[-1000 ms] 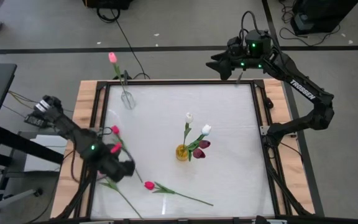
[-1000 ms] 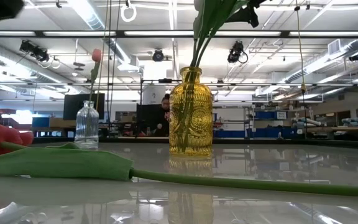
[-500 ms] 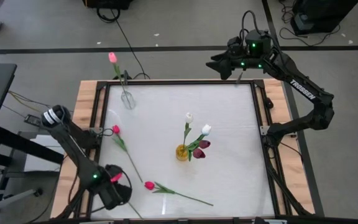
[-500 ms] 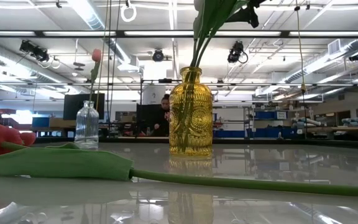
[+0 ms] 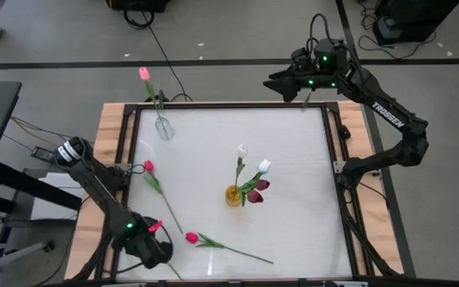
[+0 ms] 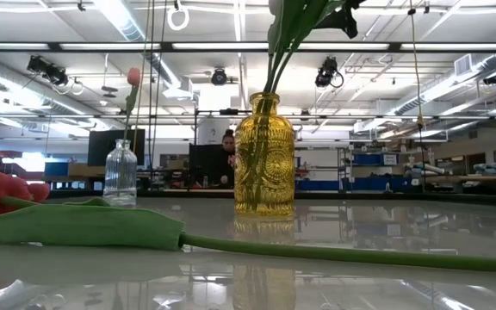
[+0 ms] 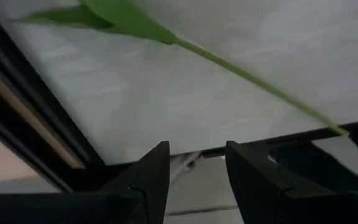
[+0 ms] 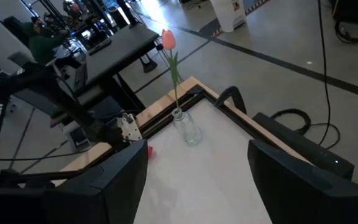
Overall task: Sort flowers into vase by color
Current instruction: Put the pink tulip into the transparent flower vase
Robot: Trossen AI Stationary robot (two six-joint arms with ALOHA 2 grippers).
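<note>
Moved: left gripper had slid from mid-left toward the frame's lower left corner of the table.
Left jaws: apart, empty, above a green stem.
Right gripper: upper centre, jaws apart, empty.
Flowers: four in yellow vase; pink one in clear vase; three more pink tulips lying left and lower left.
</note>
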